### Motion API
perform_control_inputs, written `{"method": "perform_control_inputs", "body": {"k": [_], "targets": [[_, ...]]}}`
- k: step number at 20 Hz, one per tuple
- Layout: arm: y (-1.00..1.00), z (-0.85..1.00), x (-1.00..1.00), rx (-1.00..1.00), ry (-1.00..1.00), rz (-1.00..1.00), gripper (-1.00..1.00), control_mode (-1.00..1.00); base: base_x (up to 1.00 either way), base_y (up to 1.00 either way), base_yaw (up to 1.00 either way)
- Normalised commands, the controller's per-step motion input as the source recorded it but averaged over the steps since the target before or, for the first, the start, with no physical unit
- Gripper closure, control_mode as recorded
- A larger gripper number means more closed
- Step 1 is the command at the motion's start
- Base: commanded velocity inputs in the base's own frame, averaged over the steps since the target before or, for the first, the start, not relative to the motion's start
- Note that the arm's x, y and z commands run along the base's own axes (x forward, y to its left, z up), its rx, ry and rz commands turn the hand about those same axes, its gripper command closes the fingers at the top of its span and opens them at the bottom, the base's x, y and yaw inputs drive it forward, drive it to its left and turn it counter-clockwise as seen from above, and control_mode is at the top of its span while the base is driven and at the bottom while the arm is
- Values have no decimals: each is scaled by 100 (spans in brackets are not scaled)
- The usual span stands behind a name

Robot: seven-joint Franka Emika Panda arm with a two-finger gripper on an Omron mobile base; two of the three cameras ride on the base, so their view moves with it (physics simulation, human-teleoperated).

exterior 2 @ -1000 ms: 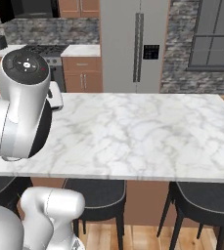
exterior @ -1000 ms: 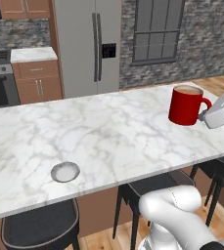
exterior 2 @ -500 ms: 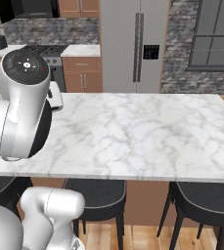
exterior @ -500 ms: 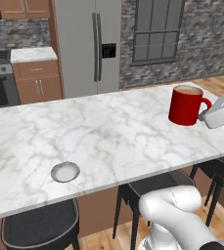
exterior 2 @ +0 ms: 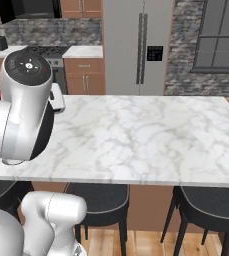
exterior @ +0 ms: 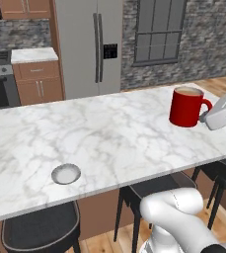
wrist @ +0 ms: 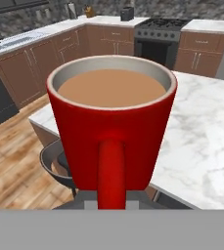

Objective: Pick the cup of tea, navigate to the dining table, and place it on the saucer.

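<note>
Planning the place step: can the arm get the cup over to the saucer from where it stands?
Probably yes. The fingers are shut on the cup of tea by its handle, above the far right of the dining table. The saucer lies near the front left edge, and the marble between them is bare. Reach itself is unsure.

The fingers show at the handle of the cup of tea [wrist: 111,132].

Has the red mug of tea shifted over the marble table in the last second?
No. The glossy red mug sits at the same spot relative to the small grey saucer.
</note>
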Motion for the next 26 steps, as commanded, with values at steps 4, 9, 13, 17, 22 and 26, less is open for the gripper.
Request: {"method": "perform_control_inputs", "body": {"k": [4,9,13,17,22,26], "targets": [[22,-20,63,-5,1,23,100,-100,0,0,0],[38,-39,65,-5,1,45,100,-100,0,0,0],[52,-59,33,-2,-1,53,100,-100,0,0,0],[56,-63,0,0,-5,38,100,-100,0,0,0],[59,-64,2,0,0,7,100,-100,0,0,0],[68,-64,21,0,0,0,100,-100,0,0,0]]}}
